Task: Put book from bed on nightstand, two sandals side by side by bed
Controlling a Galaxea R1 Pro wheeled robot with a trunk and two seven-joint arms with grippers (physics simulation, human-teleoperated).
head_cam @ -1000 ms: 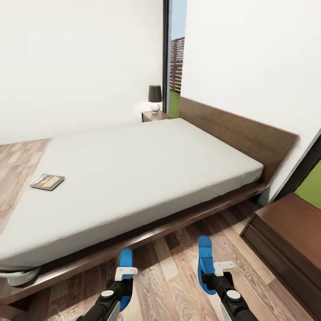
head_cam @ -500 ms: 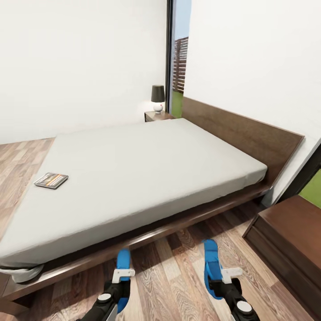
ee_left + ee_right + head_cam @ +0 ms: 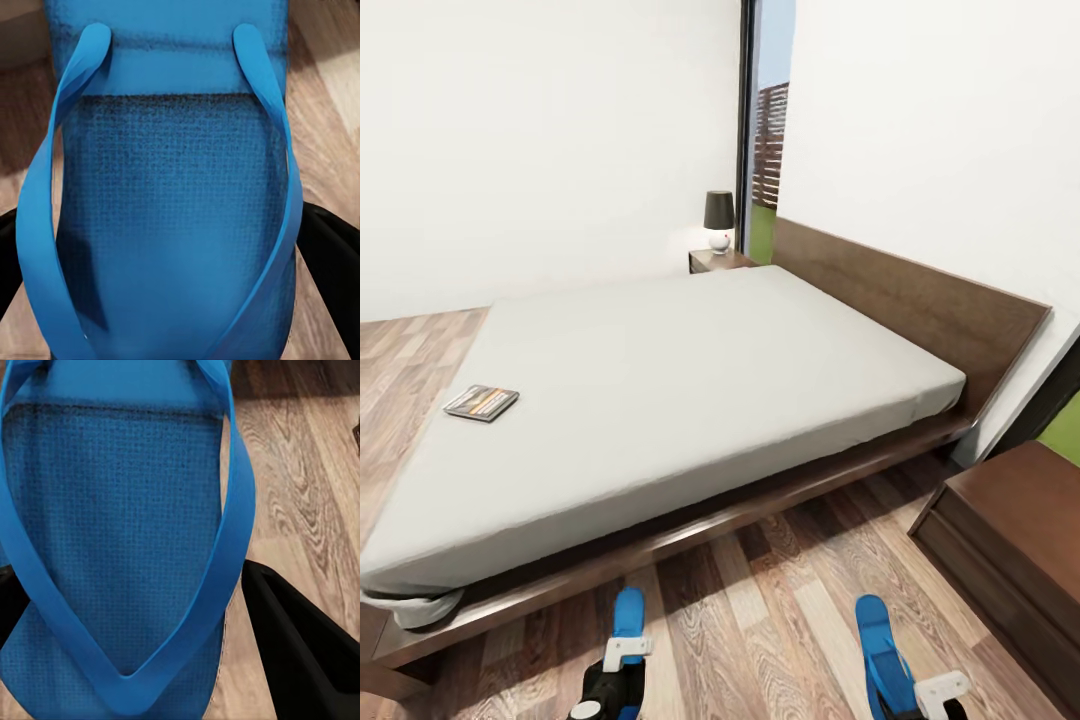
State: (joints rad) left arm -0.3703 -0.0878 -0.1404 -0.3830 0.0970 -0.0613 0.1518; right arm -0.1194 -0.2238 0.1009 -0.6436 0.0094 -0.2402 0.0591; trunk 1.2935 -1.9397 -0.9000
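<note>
The left gripper [image 3: 610,685] sits low over the wood floor [image 3: 760,620], pinching a blue sandal [image 3: 627,625] whose heel end points toward the bed. Up close, that left sandal [image 3: 172,210] lies strap side up, with the dark fingers [image 3: 330,262] showing at both of its edges. The right gripper [image 3: 935,700] grips the other sandal [image 3: 882,655] the same way; near its camera the right sandal [image 3: 120,547] spreads wide and a black finger [image 3: 300,652] presses at its side. Both sandals are held over the floor planks, well apart from each other, each just short of the bed's long side.

Beyond them runs the dark wooden frame of the bed [image 3: 690,400], its grey mattress bare apart from the book [image 3: 481,402], which lies flat near the foot-end edge on the robot's left. The headboard [image 3: 920,300] stands against the white wall on the right. At the far corner a nightstand [image 3: 718,261] carries a small lamp [image 3: 718,218] with a dark shade, beside a tall window [image 3: 765,140] showing a slatted fence. A second nightstand [image 3: 1010,530] stands close on the right, just beside the head of the bed.
</note>
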